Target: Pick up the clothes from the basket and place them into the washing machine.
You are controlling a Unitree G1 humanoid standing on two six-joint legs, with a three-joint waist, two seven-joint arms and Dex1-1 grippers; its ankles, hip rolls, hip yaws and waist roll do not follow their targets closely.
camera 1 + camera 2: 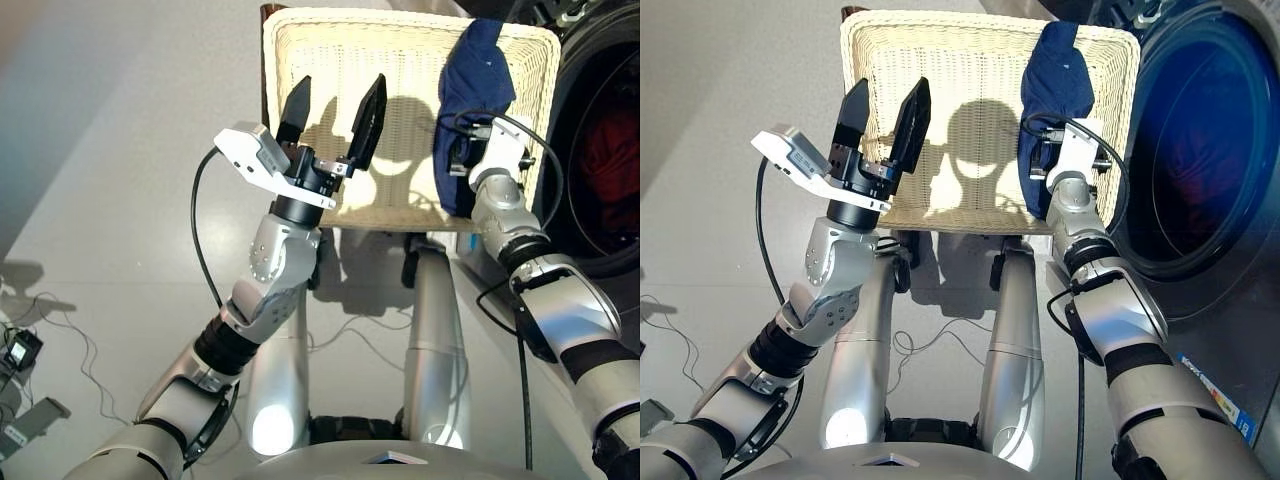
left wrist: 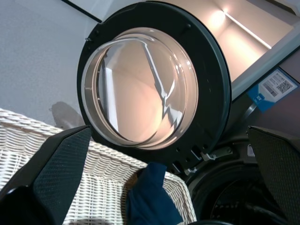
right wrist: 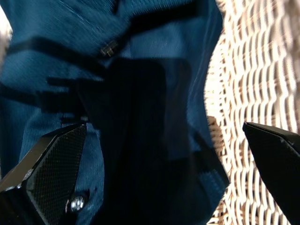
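The cream woven basket lies ahead of me with its bottom mostly bare. A navy blue garment hangs over its far right corner and down the right side. My right gripper is open right against this cloth, with one finger on each side of a fold. My left gripper is open over the left half of the basket and holds nothing. To the right is the washing machine, its glass door swung open. An orange-red garment lies inside the drum. The black garment is out of view.
A bit of something brown shows behind the basket's far left corner. Loose cables and a small device lie on the grey floor at the left. A blue label is on the machine's front.
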